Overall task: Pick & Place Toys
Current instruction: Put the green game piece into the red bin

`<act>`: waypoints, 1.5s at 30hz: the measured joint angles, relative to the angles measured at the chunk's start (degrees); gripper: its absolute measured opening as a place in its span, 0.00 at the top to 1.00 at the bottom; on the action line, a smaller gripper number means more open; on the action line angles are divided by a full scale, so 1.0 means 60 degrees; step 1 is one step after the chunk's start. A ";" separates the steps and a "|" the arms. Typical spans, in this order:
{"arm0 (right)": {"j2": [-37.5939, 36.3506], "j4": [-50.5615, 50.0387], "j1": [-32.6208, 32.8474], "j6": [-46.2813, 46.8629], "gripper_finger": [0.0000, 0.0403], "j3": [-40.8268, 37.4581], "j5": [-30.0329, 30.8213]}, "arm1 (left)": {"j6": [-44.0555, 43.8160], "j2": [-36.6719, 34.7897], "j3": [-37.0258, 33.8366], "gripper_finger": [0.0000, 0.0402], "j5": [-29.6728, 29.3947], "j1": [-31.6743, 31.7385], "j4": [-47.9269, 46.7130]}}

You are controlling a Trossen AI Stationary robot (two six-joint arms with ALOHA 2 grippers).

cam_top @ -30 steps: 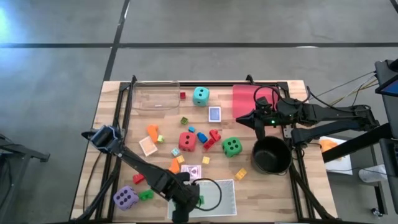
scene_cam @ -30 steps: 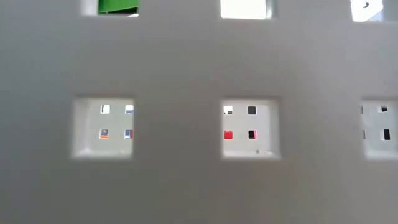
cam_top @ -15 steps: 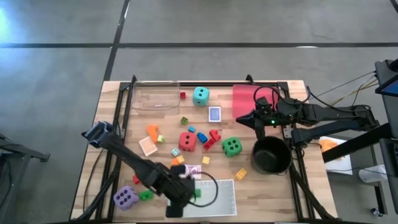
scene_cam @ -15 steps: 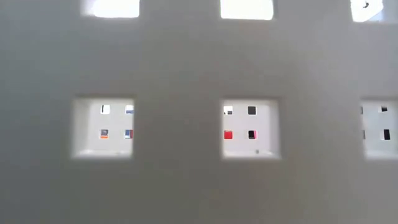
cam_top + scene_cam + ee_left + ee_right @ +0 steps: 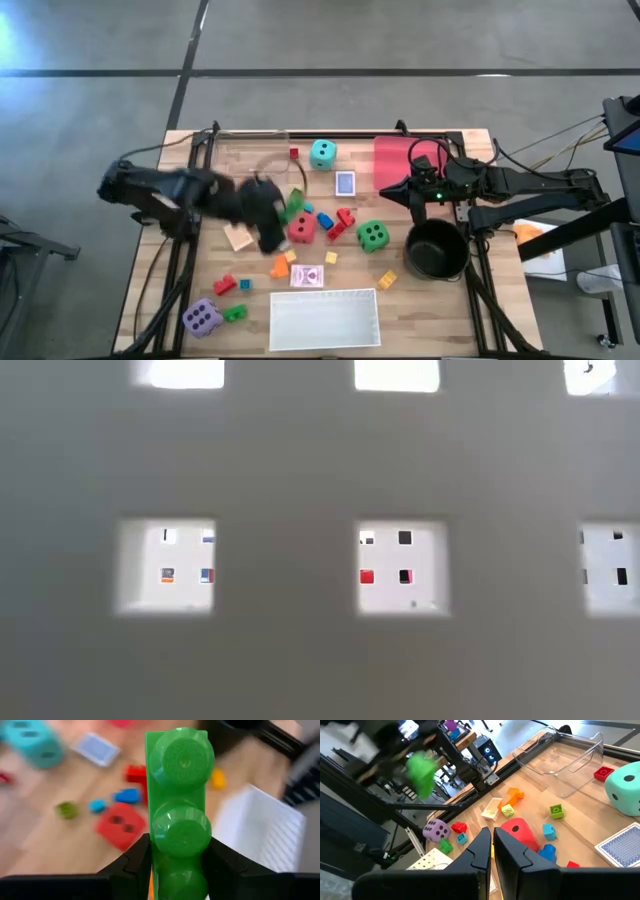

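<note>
My left gripper (image 5: 283, 215) is shut on a green studded plastic block (image 5: 179, 795), in the air over the table's middle left, beside the red die (image 5: 301, 226). The block also shows in the right wrist view (image 5: 422, 772). The teal die (image 5: 322, 153), green die (image 5: 373, 235) and purple die (image 5: 202, 317) rest on the wood, with small blocks and two playing cards (image 5: 345, 184) (image 5: 308, 276) scattered between them. My right gripper (image 5: 385, 193) is shut and empty, and waits by the pink tray (image 5: 410, 165). My left gripper pinches the green block between its two fingers, one on each long side at the end nearest the wrist (image 5: 156, 865). The rest of the block sticks out past the fingertips, its studded face toward the wrist camera. The block is lifted clear of the table.
A white tray (image 5: 325, 318) sits at the near edge; its perforated wall (image 5: 300, 610) fills the low view. A clear tray (image 5: 250, 155) is at the far left, and a black pot (image 5: 437, 250) is at the right, below my right arm.
My left gripper has risen from the white tray at the near edge and swung fast toward the far left, carrying the green block, and is now above the table beside the red die. The motion blurs the arm.
</note>
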 joint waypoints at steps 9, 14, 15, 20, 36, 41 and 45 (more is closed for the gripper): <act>0.0000 0.0000 0.0002 0.0000 0.96 0.0000 0.0000 | 0.1285 -0.0664 -0.1120 0.67 0.1208 0.4070 0.0041; 0.0000 0.0078 0.0000 0.0000 0.96 0.0000 0.0026 | 0.2162 -0.0333 -0.1128 0.67 0.2336 0.4947 0.1063; 0.0000 0.0181 -0.0005 -0.0011 0.96 0.0000 0.0106 | 0.2285 -0.0276 -0.1127 0.67 0.2625 0.4959 0.1412; 0.0024 0.1338 -0.0025 -0.0006 0.96 0.0000 0.0993 | 0.2685 0.0019 -0.1128 0.67 0.3858 0.4951 0.3245; 0.2053 0.5716 -0.0124 -0.0620 0.92 0.0373 0.0833 | 0.2390 0.0087 -0.1172 0.67 0.5773 0.4951 0.8760; 0.3368 0.5719 -0.0239 -0.0630 0.72 0.1282 0.0540 | 0.2359 0.0091 -0.1173 0.67 0.5927 0.4951 0.8749; 0.4075 0.5631 -0.0448 -0.0528 0.52 0.2030 0.0553 | 0.2358 0.0068 -0.1172 0.67 0.6179 0.4951 0.8726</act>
